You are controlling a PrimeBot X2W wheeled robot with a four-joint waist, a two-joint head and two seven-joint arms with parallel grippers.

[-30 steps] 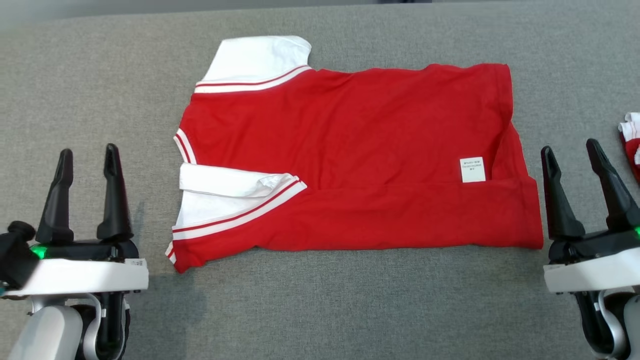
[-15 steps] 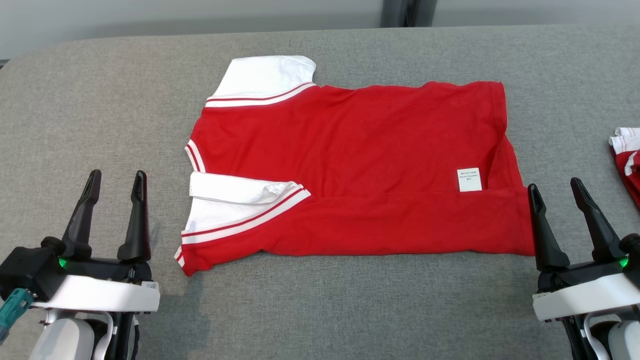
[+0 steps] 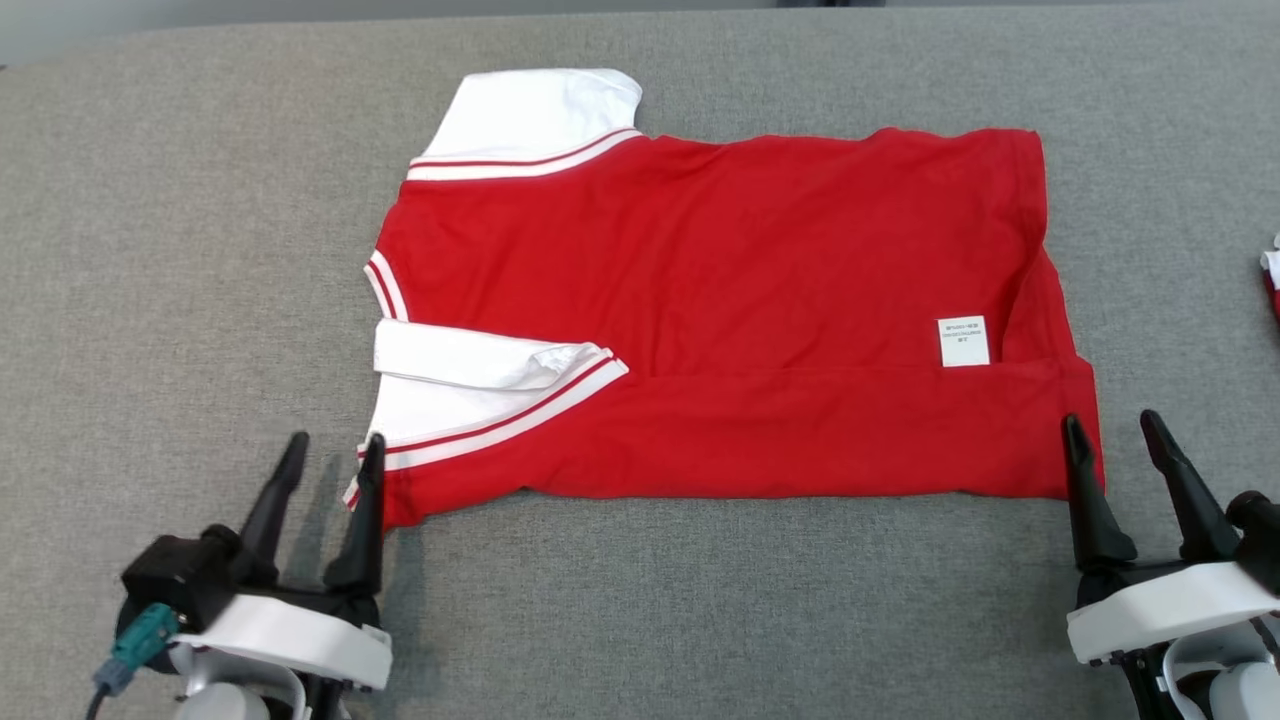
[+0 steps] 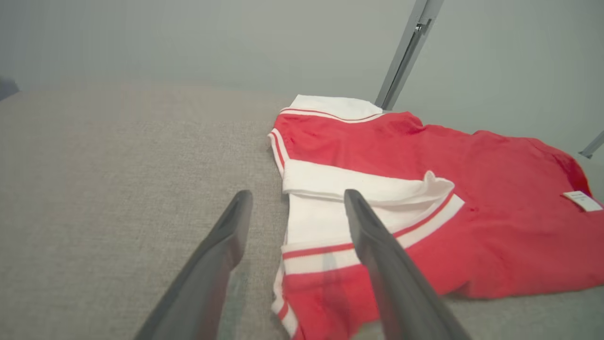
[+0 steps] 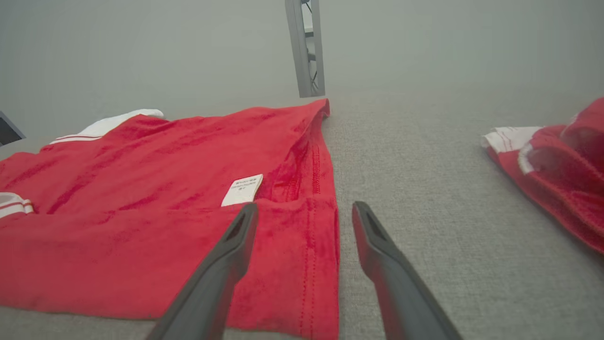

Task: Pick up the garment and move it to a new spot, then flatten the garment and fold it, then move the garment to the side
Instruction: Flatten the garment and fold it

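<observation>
Shirt (image 3: 720, 310) lies flat on the grey table (image 3: 200, 250) in the head view, near edge folded in, the left gripper (image 3: 336, 440) spread empty at its near left corner, the right gripper (image 3: 1111, 418) likewise at its near right corner. Left wrist view: 2 parted fingers (image 4: 222, 255) frame the striped sleeve (image 4: 339, 222). Right wrist view: 2 parted fingers (image 5: 229, 255) frame the hem (image 5: 325, 226), another red garment (image 5: 557, 165) well apart.

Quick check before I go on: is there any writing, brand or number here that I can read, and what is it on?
White tag on the red shirt, near its right end: a few lines of dark print, too small and blurred to read in the head view or the right wrist view.
No other text, brand or number can be made out.
</observation>
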